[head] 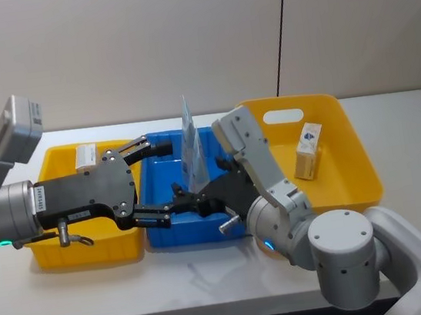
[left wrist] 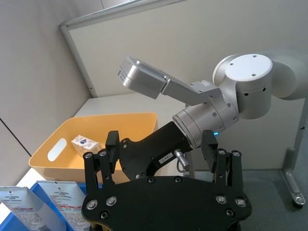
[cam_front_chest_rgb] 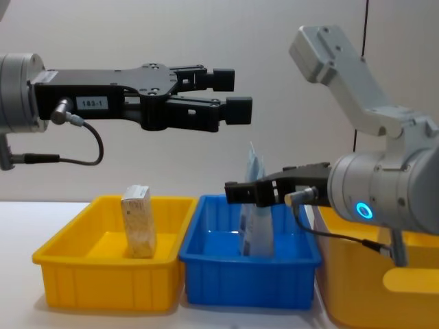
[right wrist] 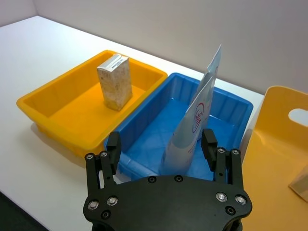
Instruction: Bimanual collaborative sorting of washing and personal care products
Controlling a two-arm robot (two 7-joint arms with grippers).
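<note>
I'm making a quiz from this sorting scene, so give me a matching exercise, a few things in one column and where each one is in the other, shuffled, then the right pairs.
Things:
1. pale-blue pouches
2. speckled tan box
3. white box with blue mark
4. left gripper

Places:
A. in the big yellow bin with handle hole
B. raised in the air above the bins
C. upright in the blue bin
D. in the small yellow bin

Pairs: 1-C, 2-D, 3-A, 4-B

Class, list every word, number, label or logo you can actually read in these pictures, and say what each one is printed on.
White sticker on the left arm: digits, perhaps "183-1", too blurred to confirm.
Pale-blue pouches: dark header print, too small to read.
Pouch standing in the blue bin: red round logo, lettering unreadable.
Box in the big yellow bin: blue emblem, no legible words.
</note>
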